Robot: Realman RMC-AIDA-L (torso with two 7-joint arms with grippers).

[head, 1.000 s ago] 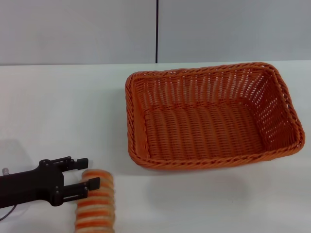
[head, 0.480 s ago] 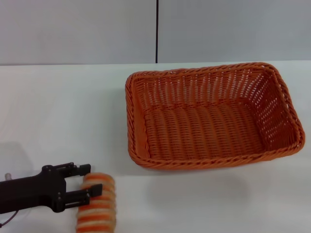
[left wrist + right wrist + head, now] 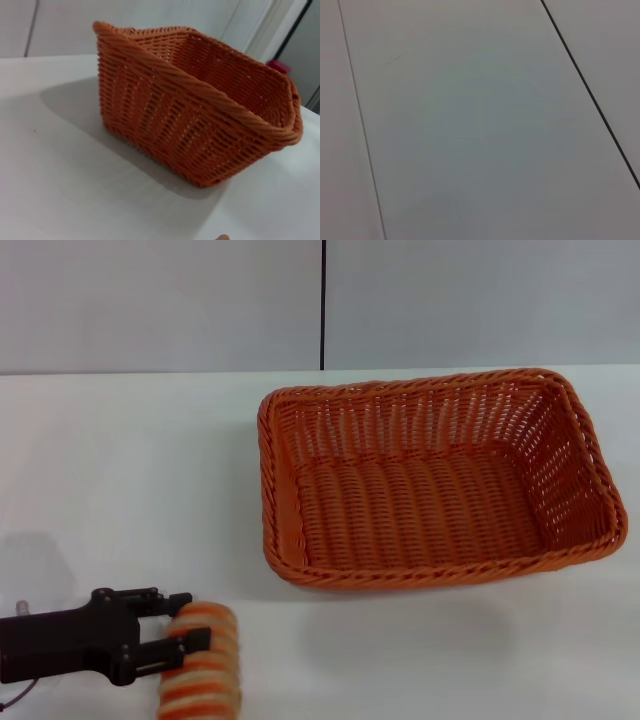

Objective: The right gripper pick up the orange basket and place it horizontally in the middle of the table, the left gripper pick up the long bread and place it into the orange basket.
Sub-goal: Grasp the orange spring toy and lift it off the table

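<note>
The orange basket (image 3: 430, 485) lies lengthwise across the middle of the white table (image 3: 130, 470), right of centre, with nothing inside. It also fills the left wrist view as the basket (image 3: 200, 110) seen from its side. The striped long bread (image 3: 203, 665) rests at the near left edge of the table. My left gripper (image 3: 180, 623) reaches in from the left, open, its two fingers straddling the far end of the bread. The right gripper is out of view.
A grey panelled wall (image 3: 160, 300) with a dark vertical seam runs behind the table. The right wrist view shows only that wall's panels (image 3: 480, 120). Bare tabletop lies between the bread and the basket.
My left gripper has slid toward the near edge and lowered, so its fingers now sit around the bread's far end. Basket has not moved; bread has shifted slightly toward the near edge.
</note>
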